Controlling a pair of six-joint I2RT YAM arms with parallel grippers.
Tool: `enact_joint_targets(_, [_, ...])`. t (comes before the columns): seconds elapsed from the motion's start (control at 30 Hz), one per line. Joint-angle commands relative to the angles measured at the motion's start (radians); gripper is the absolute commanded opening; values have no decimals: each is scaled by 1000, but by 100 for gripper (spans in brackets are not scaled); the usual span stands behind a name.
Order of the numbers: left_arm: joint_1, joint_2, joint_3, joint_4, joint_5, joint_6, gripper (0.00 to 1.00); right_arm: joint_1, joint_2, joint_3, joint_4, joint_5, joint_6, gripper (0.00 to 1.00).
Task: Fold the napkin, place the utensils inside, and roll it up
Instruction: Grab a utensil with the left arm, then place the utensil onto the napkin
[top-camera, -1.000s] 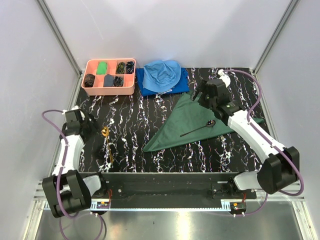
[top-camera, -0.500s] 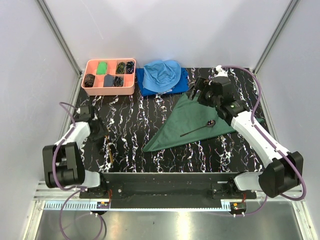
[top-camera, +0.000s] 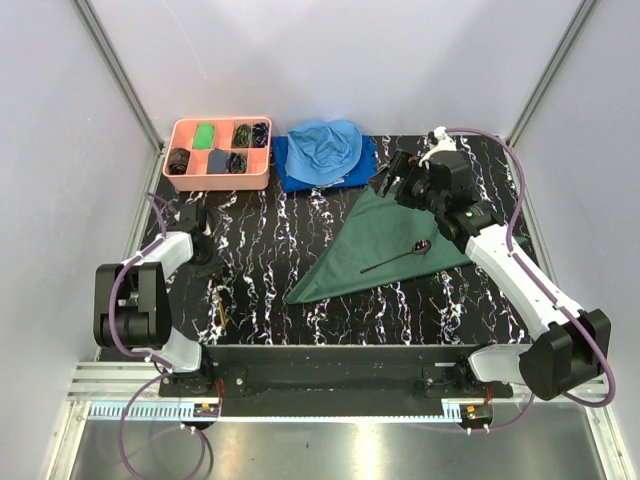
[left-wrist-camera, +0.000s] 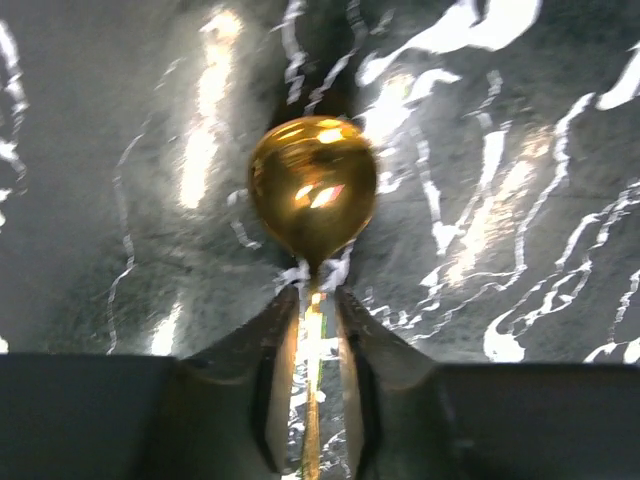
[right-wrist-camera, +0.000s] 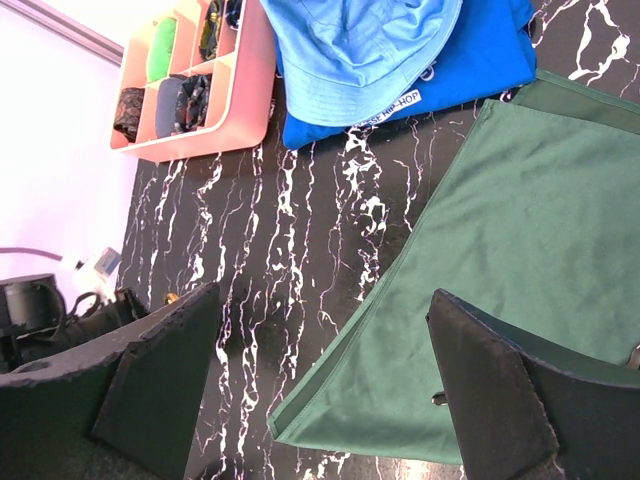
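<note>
Napkin (top-camera: 385, 245) — green triangle, right tool (right-wrist-camera: 322, 295) agape, left tool (left-wrist-camera: 315, 297) astride gold spoon (left-wrist-camera: 312, 185), grip unclear

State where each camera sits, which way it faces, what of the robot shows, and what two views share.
Top external: above and behind the bases, looking down on the table; the left arm and right arm show.
Left wrist: on the left arm, looking down; the left hand straddles the gold spoon.
Right wrist: on the right arm, looking down and leftward; the open right hand shows.
Shared: top and right wrist both show the green napkin and pink tray.
</note>
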Motion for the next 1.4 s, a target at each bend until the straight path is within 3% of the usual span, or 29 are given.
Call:
enact_joint_targets(0.0, [-26,75,6,6,43,10,19,-8,-54,36,48,2,-1,94])
enact_joint_targets(0.1, [-37,82,9,9,102,19,1,-9,-57,25,46,11,-6,94])
enact_joint_targets(0.13, [-39,80,9,10,108,23,0,-11,-59,22,46,10,-3,94])
enact_joint_targets(0.33, [-101,19,18,20,154,69,0,-14,-60,-7,37,10,1,94])
enact_joint_targets(0.6, [-327,-112,78,29,161,224,0,-17,-65,-38,14,25,10,95])
enact_joint_targets(0.8, [-480,-98,193,26,200,355,0,-18,-77,-43,-19,56,2,94])
enact_joint_targets(0.97, [-670,54,427,24,188,445,0,-44,-123,-9,-108,175,-47,94])
enact_joint_targets(1.13, [-836,313,697,-31,171,505,0,-78,-227,40,-179,283,-87,96])
enact_joint_targets(1.37, [-962,601,1022,-114,203,576,0,-84,-332,88,-239,326,-95,96])
